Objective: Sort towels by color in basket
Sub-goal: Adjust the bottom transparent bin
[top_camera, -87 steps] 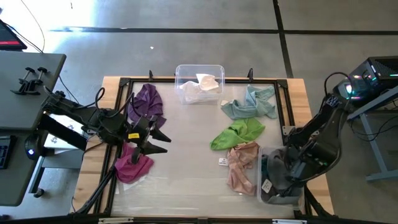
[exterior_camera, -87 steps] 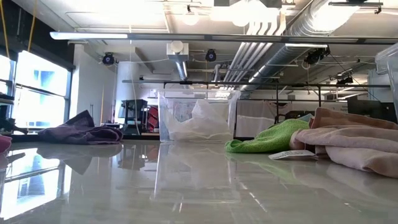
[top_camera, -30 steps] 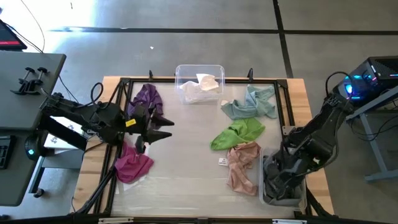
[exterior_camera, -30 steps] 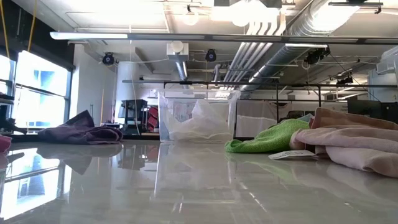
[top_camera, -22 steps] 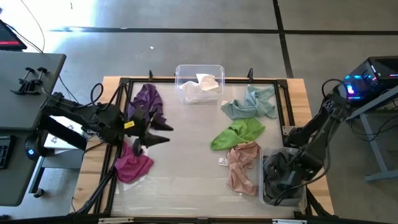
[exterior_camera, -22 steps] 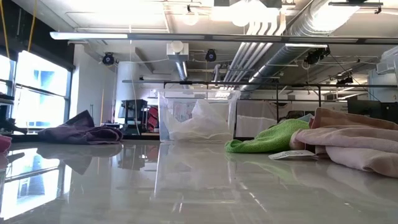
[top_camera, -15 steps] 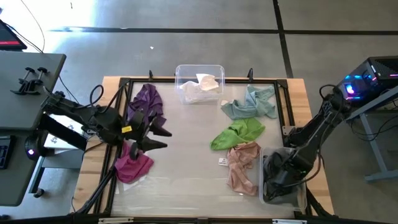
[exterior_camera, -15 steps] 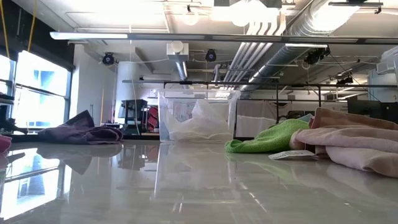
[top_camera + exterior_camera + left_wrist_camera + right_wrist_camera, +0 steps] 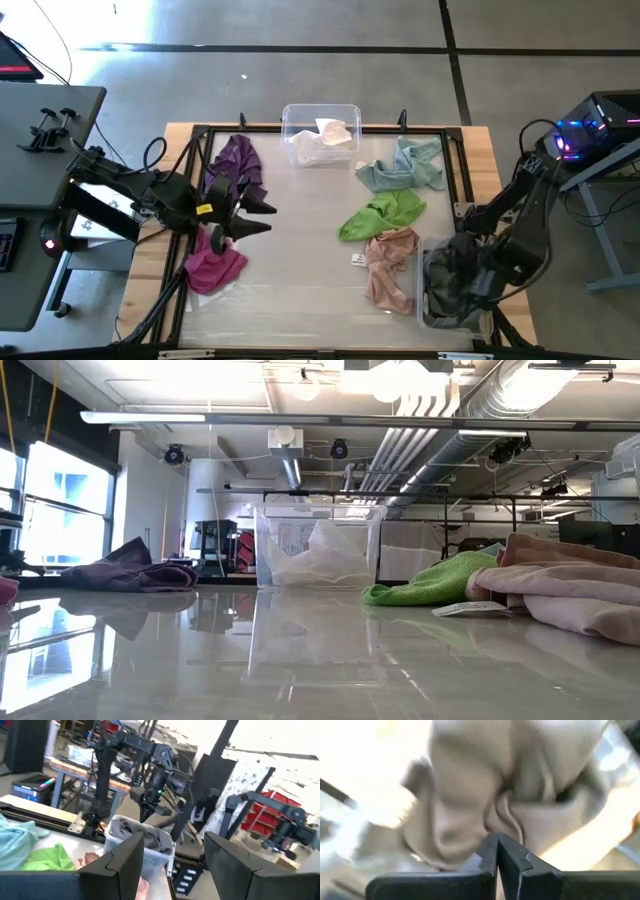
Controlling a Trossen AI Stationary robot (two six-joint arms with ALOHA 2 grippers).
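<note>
Seen from above, towels lie loose on the table: purple [image 9: 238,160], magenta [image 9: 213,262], pale teal [image 9: 400,165], lime green [image 9: 382,215] and pink [image 9: 390,265]. A white towel [image 9: 322,140] sits in the clear bin [image 9: 320,110] at the far edge. A grey towel [image 9: 448,280] is heaped in the clear bin [image 9: 428,318] at the near right corner. My right gripper [image 9: 497,840] is shut at the top of it. My left gripper [image 9: 262,218] hovers open between the purple and magenta towels, touching nothing. My right gripper is shut on the grey towel, pinching a bunched fold [image 9: 501,820] at its fingertips; creases in the cloth run toward them. From the left wrist camera, the fingers [image 9: 149,815] come down from above. The rest of the towel [image 9: 142,832] is heaped in the bin.
A black frame [image 9: 300,130] borders the glossy table surface. The middle of the table, between the magenta and pink towels, is bare. In the low view the purple towel [image 9: 130,572], white-towel bin [image 9: 320,560], green towel [image 9: 440,582] and pink towel [image 9: 560,595] show; no gripper does.
My right arm has stayed at the near right bin and swung a little toward the table's middle. The grey towel now sits higher and spreads wider over the bin. My left gripper has risen slightly, still open.
</note>
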